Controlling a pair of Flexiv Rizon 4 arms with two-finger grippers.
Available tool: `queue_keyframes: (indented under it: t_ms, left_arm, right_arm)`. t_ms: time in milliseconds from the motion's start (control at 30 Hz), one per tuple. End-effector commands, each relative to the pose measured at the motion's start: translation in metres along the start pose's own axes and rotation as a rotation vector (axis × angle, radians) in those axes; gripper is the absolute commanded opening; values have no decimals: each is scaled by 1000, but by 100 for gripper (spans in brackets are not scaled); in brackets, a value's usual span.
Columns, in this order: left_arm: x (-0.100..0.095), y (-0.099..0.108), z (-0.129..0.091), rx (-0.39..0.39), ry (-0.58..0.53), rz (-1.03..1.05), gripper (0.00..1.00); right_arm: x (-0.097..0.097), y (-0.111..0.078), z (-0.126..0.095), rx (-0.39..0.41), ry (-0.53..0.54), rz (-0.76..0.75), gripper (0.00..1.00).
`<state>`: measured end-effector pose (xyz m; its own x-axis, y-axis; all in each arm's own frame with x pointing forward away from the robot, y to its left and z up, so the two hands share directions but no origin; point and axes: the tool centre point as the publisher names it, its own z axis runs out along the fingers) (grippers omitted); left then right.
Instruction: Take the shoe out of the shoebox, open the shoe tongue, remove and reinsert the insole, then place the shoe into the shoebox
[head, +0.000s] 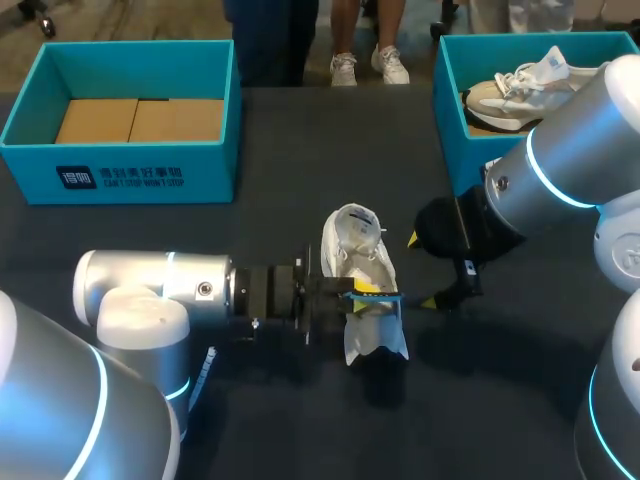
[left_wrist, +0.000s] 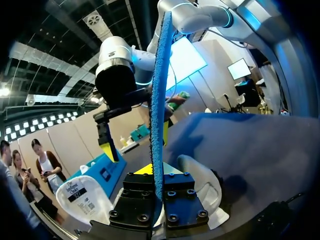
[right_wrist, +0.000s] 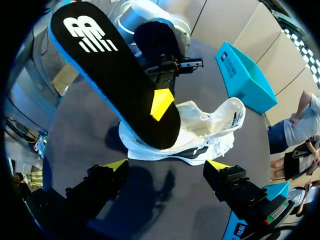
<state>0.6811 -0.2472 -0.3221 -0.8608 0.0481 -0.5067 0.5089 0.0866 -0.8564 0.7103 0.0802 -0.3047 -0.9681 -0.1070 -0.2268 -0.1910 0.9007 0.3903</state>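
since the shoe (head: 355, 245) lies out on the table (head: 280, 420) just under the left gripper (head: 362, 293), whose fingers pinch the insole (right_wrist: 115, 75) upright from both faces, i judge taking out and removal done; reinserting and boxing remain. the right gripper (head: 421, 270) hangs just beside the shoe, fingers wide, holding nothing. counted: one insole; two shoes, the second shoe (head: 515, 90) inside the far shoebox (head: 452, 150) beyond the right gripper; two boxes, with the other shoebox (head: 215, 170) well away from both grippers.

The insole (right_wrist: 115, 75) is matt black and blue, the shoe (head: 352, 250) white cloth.
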Motion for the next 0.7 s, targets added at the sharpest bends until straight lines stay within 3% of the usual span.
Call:
queue_keyframes:
  t_ms: [33, 700]
  left_arm:
    - [-2, 6, 4, -10, 6, 1, 0]
    - [-4, 34, 8, -61, 15, 5, 0]
  right_arm:
    - [1, 0, 0, -1, -2, -1, 100]
    - [1, 0, 0, -1, -2, -1, 100]
